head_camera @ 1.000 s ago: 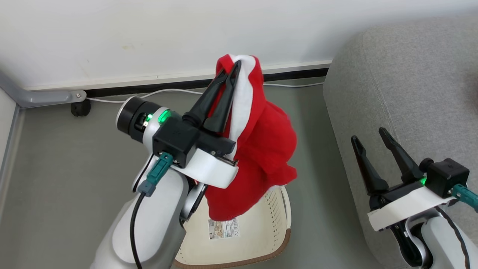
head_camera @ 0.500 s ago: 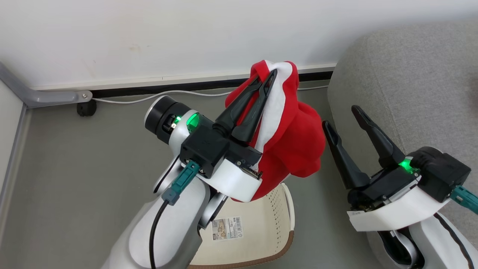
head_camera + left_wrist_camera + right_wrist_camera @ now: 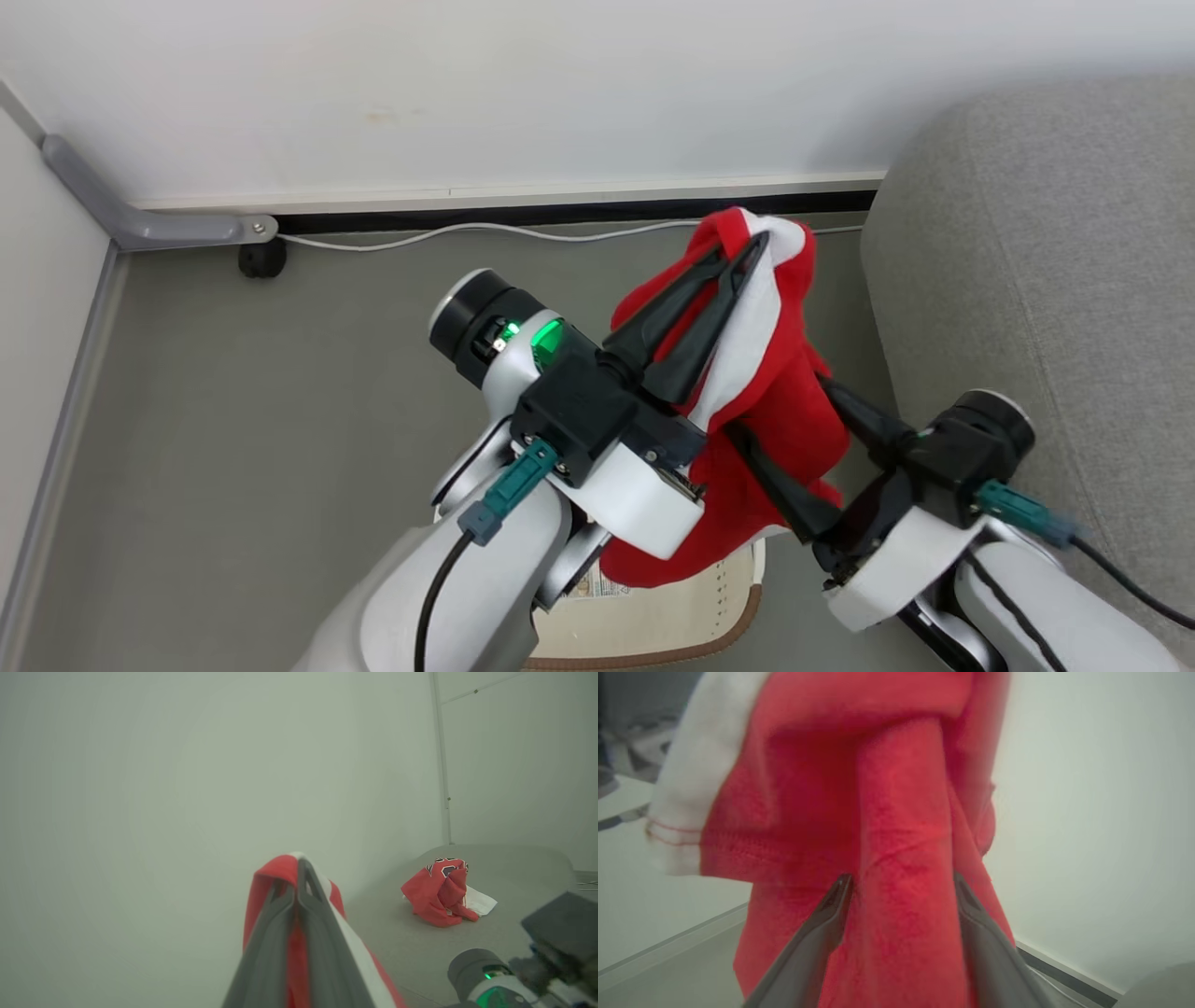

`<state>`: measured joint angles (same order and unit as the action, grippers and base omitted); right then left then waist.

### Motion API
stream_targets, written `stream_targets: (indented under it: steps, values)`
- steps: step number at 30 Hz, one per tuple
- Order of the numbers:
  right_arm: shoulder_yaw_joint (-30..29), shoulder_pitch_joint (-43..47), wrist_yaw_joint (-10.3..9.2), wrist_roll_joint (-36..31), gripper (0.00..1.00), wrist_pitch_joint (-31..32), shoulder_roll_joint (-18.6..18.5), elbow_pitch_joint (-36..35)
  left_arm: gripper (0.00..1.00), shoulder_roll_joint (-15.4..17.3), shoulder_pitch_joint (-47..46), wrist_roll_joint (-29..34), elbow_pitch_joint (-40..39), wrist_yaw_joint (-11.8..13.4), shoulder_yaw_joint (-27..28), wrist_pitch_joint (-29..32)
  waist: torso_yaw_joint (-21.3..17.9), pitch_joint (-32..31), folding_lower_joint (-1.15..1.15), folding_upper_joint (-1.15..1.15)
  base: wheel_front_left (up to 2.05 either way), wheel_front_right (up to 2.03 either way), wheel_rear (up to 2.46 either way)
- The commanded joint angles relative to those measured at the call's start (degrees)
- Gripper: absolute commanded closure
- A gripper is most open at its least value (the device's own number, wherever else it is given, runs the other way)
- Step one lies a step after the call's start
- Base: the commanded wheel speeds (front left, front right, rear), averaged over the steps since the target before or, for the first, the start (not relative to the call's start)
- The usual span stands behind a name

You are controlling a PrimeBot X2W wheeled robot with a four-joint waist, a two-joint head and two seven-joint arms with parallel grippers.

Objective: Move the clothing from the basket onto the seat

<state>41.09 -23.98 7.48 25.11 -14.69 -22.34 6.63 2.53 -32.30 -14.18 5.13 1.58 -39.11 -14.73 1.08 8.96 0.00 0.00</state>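
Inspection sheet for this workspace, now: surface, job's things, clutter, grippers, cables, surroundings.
Surface: grey floor; the basket stands on it beside the sofa.
Job's things: one red garment hangs above the basket from the left gripper; a second red garment lies crumpled on the sofa seat. The arm hides most of the basket's inside.
Clutter: nothing seen.
Grippers: left gripper shut on the garment's top edge; right gripper open, its fingers either side of a hanging fold.
Cables: white cable along the skirting; dark wrist cables on both arms.
Surroundings: white wall; grey frame foot with a black castor.
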Motion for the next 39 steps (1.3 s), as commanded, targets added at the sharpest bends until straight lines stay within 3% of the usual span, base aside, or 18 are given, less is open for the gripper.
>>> stream_targets:
  steps: [1, 6, 8, 10, 12, 21, 23, 24, 39]
  values:
    - [2.3, -1.5, 0.01, 1.2, 0.0, -0.3, -0.7, 0.9, 1.0, 0.3, -3.3, -0.6, -1.9, 0.1, 1.2, -0.3, 0.6, 0.1, 0.0, 0.0, 0.0, 0.0, 0.0]
    - [9.0, -4.2, 0.01, 4.7, 0.0, -0.3, -1.2, 6.9, 1.0, 0.3, -3.3, -1.6, -1.8, 0.5, -0.5, -0.3, 1.6, -0.1, 0.0, 0.0, 0.0, 0.0, 0.0]
    - [12.9, -5.7, 0.01, 7.3, 0.23, -0.3, -1.4, 10.0, 1.0, 0.3, -3.3, -1.9, -1.5, 0.6, -1.0, -0.3, 1.9, -0.1, 0.0, 0.0, 0.0, 0.0, 0.0]
    - [14.8, -7.2, 0.01, 9.4, 0.68, -0.3, -1.3, 11.2, 1.0, 0.3, -3.4, -2.2, -1.2, 0.9, -1.2, -0.3, 2.0, 0.0, 0.0, 0.0, 0.0, 0.0, 0.0]
    - [15.5, -8.2, 0.01, 10.8, 1.0, -0.3, -1.3, 11.3, 1.0, 0.3, -3.4, -2.3, -1.0, 1.1, -1.3, -0.3, 1.9, 0.3, 0.0, 0.0, 0.0, 0.0, 0.0]
    - [10.7, -7.4, 0.01, 11.8, 1.0, -0.3, -1.7, 8.0, 1.0, 0.3, -2.7, -2.7, 0.1, 1.7, -0.6, -0.3, 0.3, 1.0, 0.0, 0.0, 0.0, 0.0, 0.0]
    - [9.4, -6.6, 0.01, 11.8, 1.0, -0.3, -1.7, 7.2, 0.17, 0.3, -2.2, -3.0, 1.2, 1.5, -0.2, -0.3, -0.1, 1.0, 0.0, 0.0, 0.0, 0.0, 0.0]
    - [8.7, -6.3, 0.01, 11.7, 1.0, -0.3, -1.7, 6.8, 0.0, 0.3, -2.0, -3.1, 1.9, 1.4, 0.0, -0.3, -0.4, 1.1, 0.0, 0.0, 0.0, 0.0, 0.0]
    - [-9.4, 0.2, 0.01, 9.7, 1.0, -0.3, -1.3, 0.3, 0.0, 0.3, 1.8, -2.1, 10.6, -2.1, 3.4, -0.3, -8.0, 1.1, 0.0, 0.0, 0.0, 0.0, 0.0]
